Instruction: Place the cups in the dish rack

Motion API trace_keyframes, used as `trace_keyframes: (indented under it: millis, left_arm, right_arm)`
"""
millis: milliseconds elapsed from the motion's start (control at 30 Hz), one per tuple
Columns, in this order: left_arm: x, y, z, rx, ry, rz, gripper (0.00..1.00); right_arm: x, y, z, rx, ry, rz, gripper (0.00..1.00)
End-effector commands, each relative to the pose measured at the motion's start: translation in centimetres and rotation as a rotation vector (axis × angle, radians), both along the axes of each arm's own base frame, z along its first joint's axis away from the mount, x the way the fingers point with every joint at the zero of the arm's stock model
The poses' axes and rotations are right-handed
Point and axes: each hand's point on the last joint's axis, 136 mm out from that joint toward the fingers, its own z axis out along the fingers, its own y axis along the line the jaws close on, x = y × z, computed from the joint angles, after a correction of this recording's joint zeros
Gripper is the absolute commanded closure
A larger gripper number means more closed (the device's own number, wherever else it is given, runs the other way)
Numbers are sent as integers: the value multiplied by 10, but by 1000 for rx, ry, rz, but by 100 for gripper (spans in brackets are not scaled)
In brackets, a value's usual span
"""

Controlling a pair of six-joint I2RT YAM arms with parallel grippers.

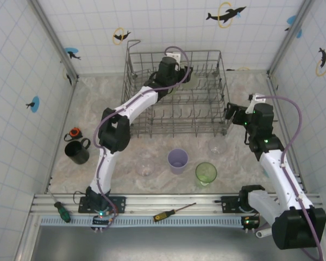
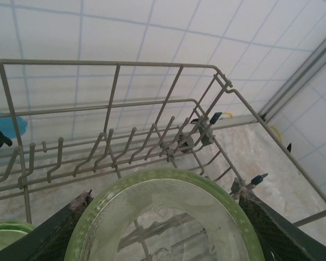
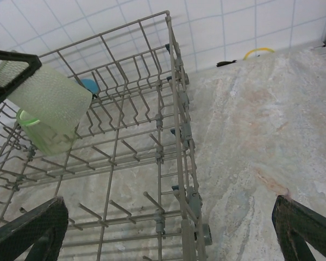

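Reaching into the dish rack (image 1: pixel 174 117), the left tool (image 2: pixel 164 239) gripped a pale green cup (image 2: pixel 168 176) — the right tool (image 3: pixel 171 231) stood wide open just beside the rack

A pale green cup (image 2: pixel 163 217) sits gripped between two dark fingers (image 2: pixel 49 234), its open rim facing the camera. Past it stand the dish rack (image 2: pixel 117 87)'s upright tines and tall wire side. A second green cup (image 2: pixel 2 234) peeks in at lower left. The marbled desk (image 2: pixel 271 157) lies to the right.
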Motion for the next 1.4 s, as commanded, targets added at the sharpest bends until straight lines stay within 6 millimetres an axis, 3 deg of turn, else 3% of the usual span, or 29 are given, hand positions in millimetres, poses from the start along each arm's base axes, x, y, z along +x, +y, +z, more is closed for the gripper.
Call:
trace_keyframes:
  millis: [0,133,167,200,600,667,767,867,933,1100,1200,1367]
  left_arm:
    - [2,-14,21,33,-148,-43,100]
    - [-1,-25,23,91,-232,-49,100]
    - [3,-28,3,118,-219,-50,100]
    - [5,-28,-1,131,-220,-47,100]
    - [15,-19,-37,306,-250,11,100]
    - [14,-18,-32,312,-264,17,100]
    - [9,-23,-9,265,-289,2,100]
    - [1,-29,23,204,-333,-5,100]
    - [-8,-28,62,141,-377,-3,100]
    - [-18,-25,104,66,-422,-1,100]
    - [-20,-21,115,61,-434,8,100]
    - [-15,-17,101,112,-420,37,100]
  right_arm:
    - [0,-2,-3,-20,-20,-4,0]
    - [1,-2,-3,-18,-40,3,0]
    - [1,-2,-2,-19,-45,2,0]
    - [2,-3,-1,-22,-48,2,0]
    - [0,-3,5,-36,-66,11,0]
    - [0,-3,6,-35,-69,12,0]
    - [-1,-2,8,-32,-76,14,0]
    - [-1,-2,8,-31,-80,13,0]
    - [-2,-2,9,-29,-81,13,0]
    - [-3,-2,7,-25,-81,15,0]
    - [-4,-2,6,-23,-79,15,0]
    - [-4,0,6,-17,-77,23,0]
